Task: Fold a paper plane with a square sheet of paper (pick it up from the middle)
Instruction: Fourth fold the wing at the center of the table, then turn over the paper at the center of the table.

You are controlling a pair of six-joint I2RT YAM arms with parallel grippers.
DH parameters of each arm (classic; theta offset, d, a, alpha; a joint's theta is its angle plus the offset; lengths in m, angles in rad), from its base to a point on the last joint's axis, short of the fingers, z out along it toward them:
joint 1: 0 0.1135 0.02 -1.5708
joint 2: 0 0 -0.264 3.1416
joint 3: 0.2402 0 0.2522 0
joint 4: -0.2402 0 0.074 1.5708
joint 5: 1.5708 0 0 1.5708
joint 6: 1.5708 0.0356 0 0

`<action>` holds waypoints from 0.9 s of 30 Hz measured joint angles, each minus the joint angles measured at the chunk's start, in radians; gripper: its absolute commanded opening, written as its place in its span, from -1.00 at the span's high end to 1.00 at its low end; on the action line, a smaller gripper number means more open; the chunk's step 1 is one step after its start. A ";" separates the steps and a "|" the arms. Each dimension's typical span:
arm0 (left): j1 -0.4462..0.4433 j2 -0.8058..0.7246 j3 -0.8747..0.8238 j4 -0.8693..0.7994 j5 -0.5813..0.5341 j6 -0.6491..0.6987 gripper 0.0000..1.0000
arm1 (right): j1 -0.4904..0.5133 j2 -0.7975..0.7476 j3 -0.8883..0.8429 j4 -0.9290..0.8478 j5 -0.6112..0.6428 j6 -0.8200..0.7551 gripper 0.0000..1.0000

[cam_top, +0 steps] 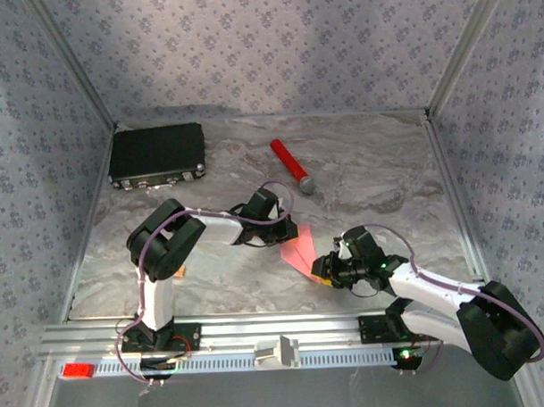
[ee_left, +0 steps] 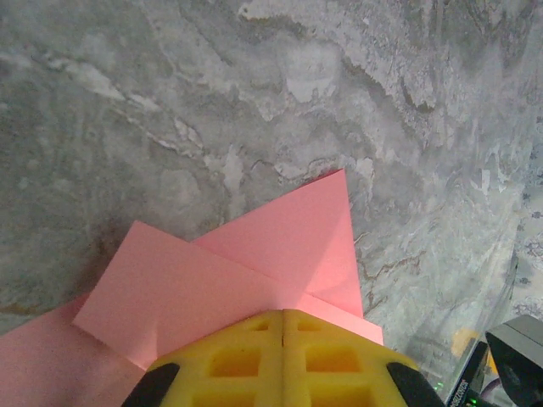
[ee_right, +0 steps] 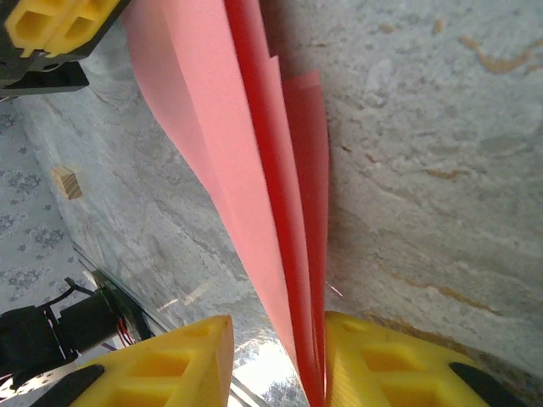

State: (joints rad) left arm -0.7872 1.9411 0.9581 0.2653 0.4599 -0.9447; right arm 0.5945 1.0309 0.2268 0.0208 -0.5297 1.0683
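Straddling the pink paper [cam_top: 299, 252] from four o'clock, right fingers [ee_right: 170, 365] stand apart; left fingers [ee_left: 339, 356] pressed together at ten o'clock.

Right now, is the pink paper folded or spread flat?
Folded: the pink paper shows overlapping flaps with creased edges, and stacked layers edge-on.

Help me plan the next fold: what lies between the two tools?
The creased pink paper spans from the left tool to the right tool, seen in the top view.
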 measured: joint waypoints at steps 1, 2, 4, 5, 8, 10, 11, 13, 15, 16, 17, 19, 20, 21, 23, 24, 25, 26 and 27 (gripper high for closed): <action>0.000 0.000 0.000 -0.001 0.000 0.000 1.00 | -0.001 0.005 0.000 0.001 0.000 -0.002 0.40; 0.000 0.000 0.000 -0.001 0.000 0.000 1.00 | -0.001 0.008 0.000 0.002 0.000 -0.003 0.41; 0.000 -0.002 0.000 -0.001 0.000 -0.001 1.00 | -0.001 0.015 0.000 0.007 0.001 -0.003 0.42; 0.000 -0.002 -0.003 0.000 0.000 -0.003 1.00 | -0.001 0.016 0.000 0.008 0.002 -0.003 0.43; 0.000 -0.006 -0.011 0.006 0.000 -0.008 1.00 | -0.001 0.019 0.000 0.018 0.003 -0.008 0.47; 0.000 -0.008 -0.014 0.008 0.000 -0.011 1.00 | -0.001 0.027 0.000 0.026 0.002 -0.013 0.48; 0.000 -0.008 -0.015 0.008 0.000 -0.011 1.00 | -0.001 0.031 0.000 0.029 0.002 -0.014 0.49; 0.002 -0.008 -0.015 0.008 0.000 -0.011 1.00 | -0.001 0.042 0.000 0.037 0.001 -0.014 0.50; 0.002 -0.008 -0.015 0.008 0.000 -0.011 1.00 | -0.001 0.051 0.000 0.042 -0.002 -0.015 0.51; 0.002 -0.009 -0.015 0.008 0.000 -0.011 1.00 | -0.001 0.054 0.000 0.044 -0.002 -0.015 0.52; 0.002 -0.009 -0.015 0.008 0.000 -0.011 1.00 | -0.001 0.056 0.000 0.045 -0.002 -0.015 0.52; 0.002 -0.009 -0.015 0.008 0.000 -0.011 1.00 | -0.001 0.057 0.000 0.047 -0.002 -0.016 0.52; 0.002 -0.009 -0.015 0.008 0.000 -0.011 1.00 | -0.001 0.057 0.000 0.048 -0.002 -0.018 0.52; 0.002 -0.009 -0.015 0.008 0.000 -0.011 1.00 | -0.001 0.057 0.000 0.049 -0.002 -0.018 0.52; 0.002 -0.009 -0.015 0.008 0.000 -0.011 1.00 | -0.001 0.057 0.000 0.050 -0.005 -0.019 0.52; 0.002 -0.009 -0.015 0.008 0.000 -0.011 1.00 | -0.001 0.057 0.000 0.051 -0.005 -0.019 0.51; 0.002 -0.009 -0.015 0.008 0.000 -0.011 1.00 | -0.001 0.057 0.000 0.052 -0.006 -0.019 0.49; 0.002 -0.009 -0.015 0.008 0.000 -0.011 1.00 | -0.001 0.057 0.000 0.052 -0.007 -0.020 0.48; 0.002 -0.009 -0.015 0.008 0.000 -0.011 1.00 | -0.001 0.057 0.000 0.052 -0.008 -0.021 0.49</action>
State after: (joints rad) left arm -0.7856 1.9320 0.9432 0.2729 0.4599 -0.9558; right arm 0.5934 1.0878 0.2272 0.0727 -0.5381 1.0470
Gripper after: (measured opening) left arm 0.045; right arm 0.256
